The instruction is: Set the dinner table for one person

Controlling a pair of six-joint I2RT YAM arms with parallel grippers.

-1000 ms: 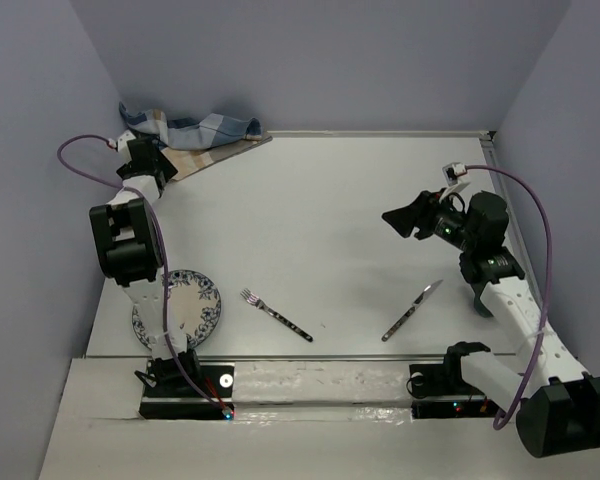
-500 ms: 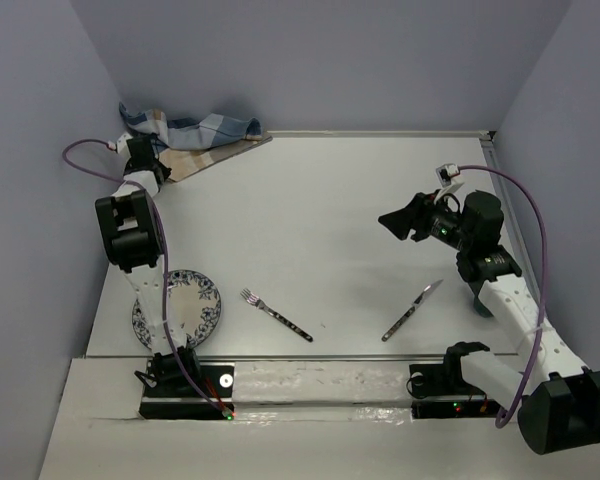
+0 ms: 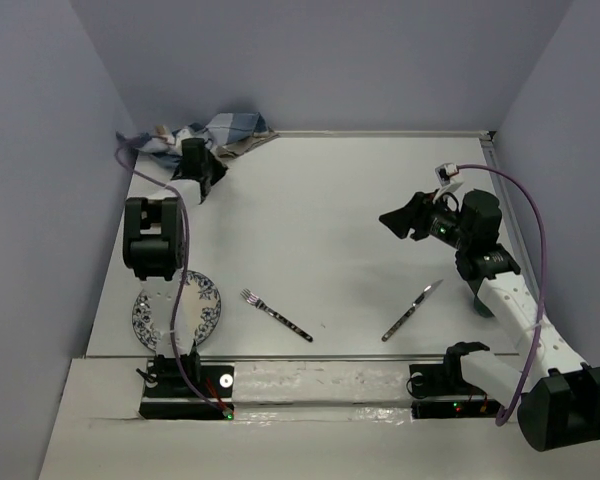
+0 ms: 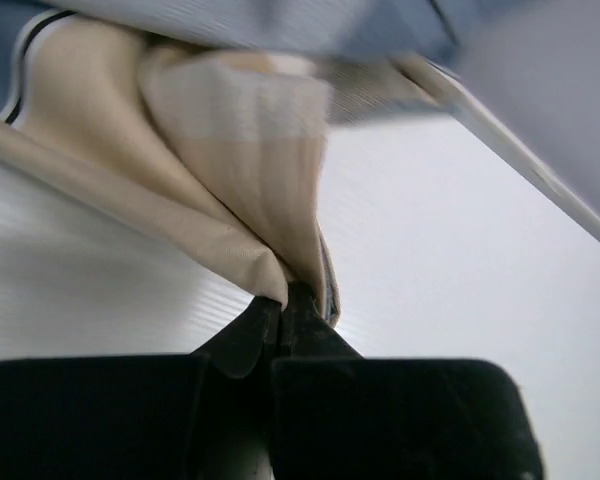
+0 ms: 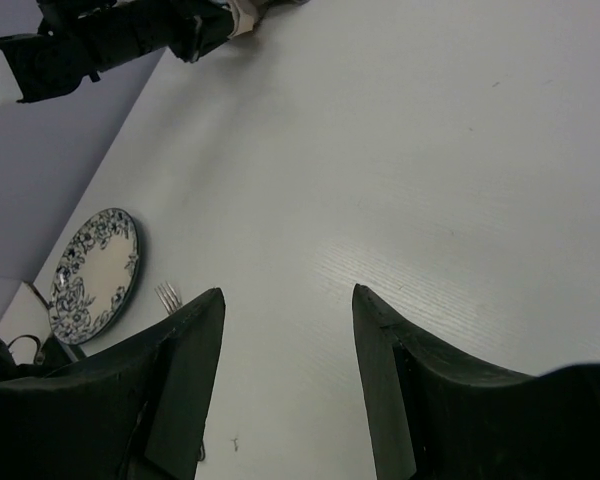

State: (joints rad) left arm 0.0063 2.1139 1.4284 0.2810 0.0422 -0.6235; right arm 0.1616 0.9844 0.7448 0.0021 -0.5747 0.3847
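Pale violet walls are closing in on three sides of the setting.

Surface: large, flat, matte white, rectangular. It is filling most of the overhead view, running from the arm bases at the near edge to the back wall. A thin metal rail is showing along its far edge and right edge. It is carrying every item listed below.

Left tool: the fingers are pressing together, clamping a tan fold of the plaid cloth. In the wrist view the fold is rising straight out of the closed tips, with blue fabric showing farther up. The tool is working at the far left corner of the surface.

Plaid cloth: blue and tan, lying bunched against the back wall in that corner.

Right tool: the fingers are standing well apart, empty and touching no item. It is hovering over the right half of the surface, pointing left toward the middle.

Plate: blue floral pattern, lying at the near left, partly hidden under the left arm.

Fork: lying just right of the plate and apart from it, tines toward the plate.

Knife: lying diagonally at the near right, well apart from the fork, blade pointing toward the far right.
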